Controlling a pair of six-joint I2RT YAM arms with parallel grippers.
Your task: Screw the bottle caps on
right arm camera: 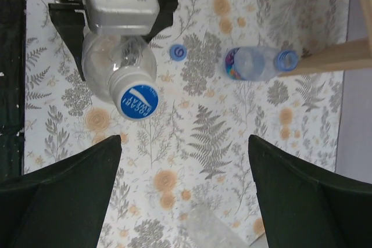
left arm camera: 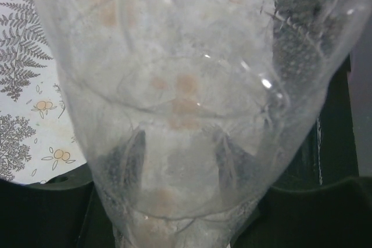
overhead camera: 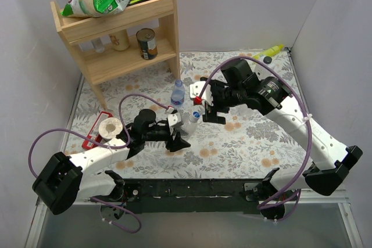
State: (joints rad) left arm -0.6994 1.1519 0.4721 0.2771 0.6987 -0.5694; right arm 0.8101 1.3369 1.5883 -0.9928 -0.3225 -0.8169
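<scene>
**Clear bottle clamped in left gripper, right gripper spread wide over it**

Clear bottle [overhead camera: 188,123] sits mid-frame in the top view, tilted, neck pointing up-right. The left gripper [overhead camera: 176,133] is closed on its body. In the left wrist view the bottle wall fills nearly the whole frame, with dark fingers [left arm camera: 125,164] pressed against it on both sides. A blue cap [right arm camera: 139,100] sits on the neck; can't tell how tightly it is screwed on.

The right gripper [right arm camera: 185,141] has its fingers far apart, nothing between them and touching nothing. It hangs just up-right of the capped neck. From its wrist view the cap lies left of centre, ahead of the left side of the gap.

A loose cap [right arm camera: 178,52] lies on the floral worktop [right arm camera: 192,143], just beside the held bottle. The labelled bottle [right arm camera: 251,64] stands upright at upper right of the right wrist view, near the foot of the wooden shelf [overhead camera: 119,24], apart from both grippers.
</scene>
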